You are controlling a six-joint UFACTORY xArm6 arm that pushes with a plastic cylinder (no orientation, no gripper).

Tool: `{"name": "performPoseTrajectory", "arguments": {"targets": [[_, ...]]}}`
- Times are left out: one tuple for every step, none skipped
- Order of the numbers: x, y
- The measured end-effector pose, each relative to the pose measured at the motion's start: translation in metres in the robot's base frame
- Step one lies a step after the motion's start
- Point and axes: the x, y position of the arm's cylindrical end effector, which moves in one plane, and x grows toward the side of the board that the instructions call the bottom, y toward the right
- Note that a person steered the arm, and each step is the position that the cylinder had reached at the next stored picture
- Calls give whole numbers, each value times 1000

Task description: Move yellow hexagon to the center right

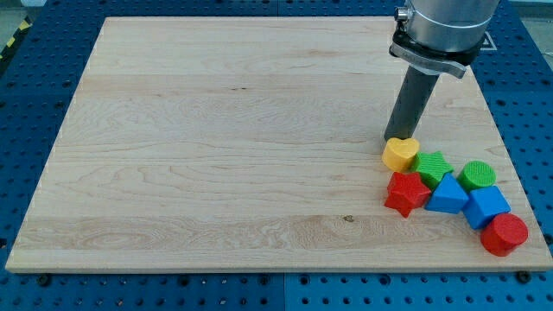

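A yellow block (400,154) lies at the view's right, a little below mid-height; its outline looks more like a heart than a hexagon. My tip (395,140) stands right at its upper edge, touching or nearly touching it. The yellow block is the top-left member of a tight cluster. A green star (432,164) sits against its right side and a red star (406,193) just below it. No other yellow block shows.
The cluster continues toward the bottom right with a blue triangular block (447,196), a green cylinder (477,175), a blue cube (486,206) and a red cylinder (504,234) near the edge of the wooden board (216,155).
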Motion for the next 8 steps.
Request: {"name": "performPoseTrajectory", "arguments": {"targets": [[-52,-28],[-122,-60],[-197,-64],[-248,-28],[-257,39],[-257,68],[-264,93],[-265,91]]}}
